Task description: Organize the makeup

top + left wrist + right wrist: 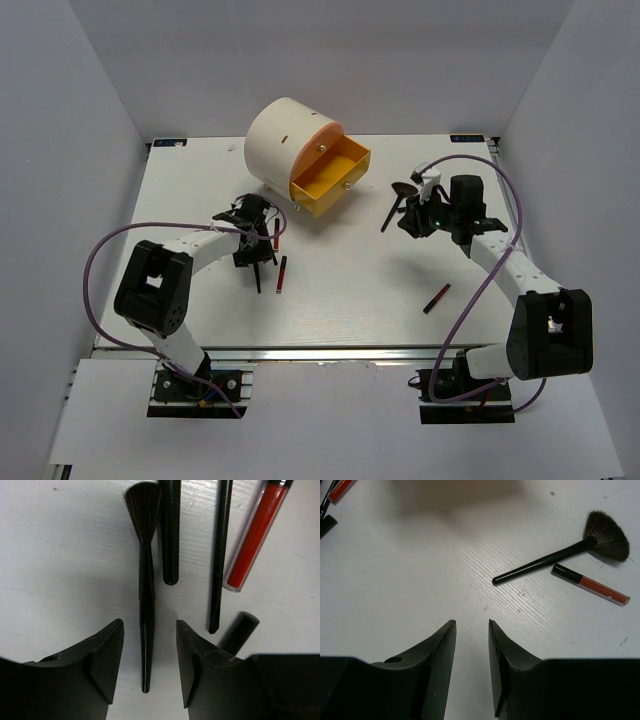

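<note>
Left gripper (149, 655) has its jaws apart, straddling the handle of a thin black brush (146, 595) that lies flat on the table (60, 555). There's a gap on both sides, so it's not pinched. Just beside it, toward the upper right of that wrist view, are a thicker black handle (171, 535), a skinny black handle (219, 565) and a red tube (255, 535). Right gripper (471, 626) is only partway open with nothing in it. A fan brush (555, 557) and a red-and-black stick (592, 585) lie just beside each other at its upper right. From the top camera, another stick (436, 298) lies alone at lower right, and the cream box (285, 135) sits top center with its yellow drawer (335, 170) pulled out.
</note>
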Controlling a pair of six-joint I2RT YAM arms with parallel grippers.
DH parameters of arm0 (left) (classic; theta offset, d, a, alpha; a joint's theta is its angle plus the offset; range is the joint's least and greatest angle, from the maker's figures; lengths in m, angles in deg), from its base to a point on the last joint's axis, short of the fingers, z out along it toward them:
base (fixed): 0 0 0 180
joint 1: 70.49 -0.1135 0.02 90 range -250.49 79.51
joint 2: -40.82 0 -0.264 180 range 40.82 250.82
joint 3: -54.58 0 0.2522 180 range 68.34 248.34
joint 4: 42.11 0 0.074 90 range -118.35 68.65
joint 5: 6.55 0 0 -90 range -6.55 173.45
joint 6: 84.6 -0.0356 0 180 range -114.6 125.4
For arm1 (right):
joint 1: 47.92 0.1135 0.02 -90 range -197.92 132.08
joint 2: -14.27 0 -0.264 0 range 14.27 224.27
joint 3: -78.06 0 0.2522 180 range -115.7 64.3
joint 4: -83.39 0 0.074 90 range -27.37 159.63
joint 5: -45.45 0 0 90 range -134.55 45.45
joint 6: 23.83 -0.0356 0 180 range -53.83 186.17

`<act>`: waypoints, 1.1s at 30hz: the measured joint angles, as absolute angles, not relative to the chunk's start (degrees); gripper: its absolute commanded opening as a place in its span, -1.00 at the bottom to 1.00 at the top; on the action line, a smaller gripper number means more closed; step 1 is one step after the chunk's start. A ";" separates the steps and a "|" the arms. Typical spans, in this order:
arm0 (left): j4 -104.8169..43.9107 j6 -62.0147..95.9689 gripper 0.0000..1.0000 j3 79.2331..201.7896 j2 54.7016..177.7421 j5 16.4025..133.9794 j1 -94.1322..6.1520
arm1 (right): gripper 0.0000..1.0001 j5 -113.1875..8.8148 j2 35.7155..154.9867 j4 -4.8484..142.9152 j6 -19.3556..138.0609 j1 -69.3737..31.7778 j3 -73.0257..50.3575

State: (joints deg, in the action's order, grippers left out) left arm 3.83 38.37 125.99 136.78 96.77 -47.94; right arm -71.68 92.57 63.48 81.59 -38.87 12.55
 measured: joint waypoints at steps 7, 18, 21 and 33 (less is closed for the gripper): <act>2.26 37.93 -0.11 125.82 138.75 97.19 -47.86 | -0.23 -71.66 92.57 63.56 81.46 -39.67 12.66; -2.79 37.95 -0.51 121.12 135.99 98.52 -47.83 | -0.23 -71.68 92.55 63.59 81.35 -40.26 12.66; -3.57 38.08 -0.72 119.65 134.75 98.65 -47.79 | -0.23 -71.68 92.57 63.61 81.35 -40.50 12.66; 3.83 39.81 -1.00 117.03 125.37 98.09 -47.79 | -0.23 -71.77 92.57 63.61 81.35 -40.85 12.66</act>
State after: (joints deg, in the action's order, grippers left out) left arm 3.83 39.81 117.03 125.37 98.09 -47.79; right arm -71.77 92.57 63.61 81.35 -40.85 12.66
